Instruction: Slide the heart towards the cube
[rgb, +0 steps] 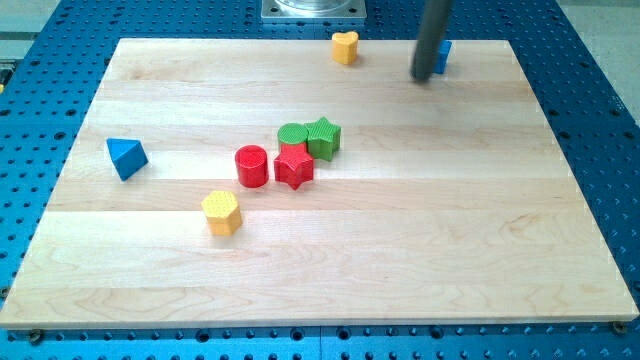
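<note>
The yellow heart sits at the board's top edge, a little right of centre. The blue cube stands at the top right and is mostly hidden behind my rod. My tip rests on the board just left of and below the cube, touching or nearly touching it. The heart lies well to the tip's left, about eighty pixels away.
A cluster in the board's middle holds a red cylinder, a red star, a green cylinder and a green star. A yellow hexagon lies below left. A blue triangle sits at the left.
</note>
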